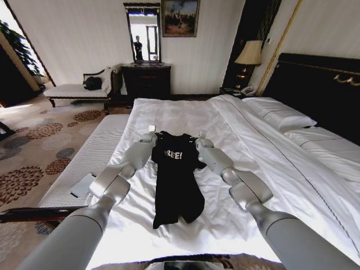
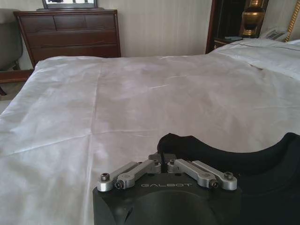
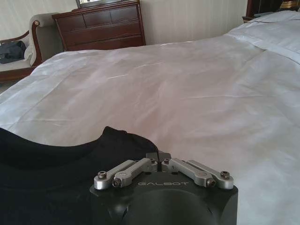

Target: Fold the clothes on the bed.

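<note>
Head view gives me both arms stretched out over the bed [image 1: 270,185], the left gripper [image 1: 153,135] and right gripper [image 1: 198,138] set at the two shoulders of the black garment [image 1: 174,185]. The garment lies flat on the white sheet, its length trailing back from the pincers toward me, "FREE!" lettering just behind and between them. In my left wrist view the left gripper [image 2: 162,160] has its fingers drawn together on the garment's [image 2: 243,159] shoulder edge. In my right wrist view the right gripper [image 3: 158,158] pinches the garment [image 3: 56,173] likewise.
</note>
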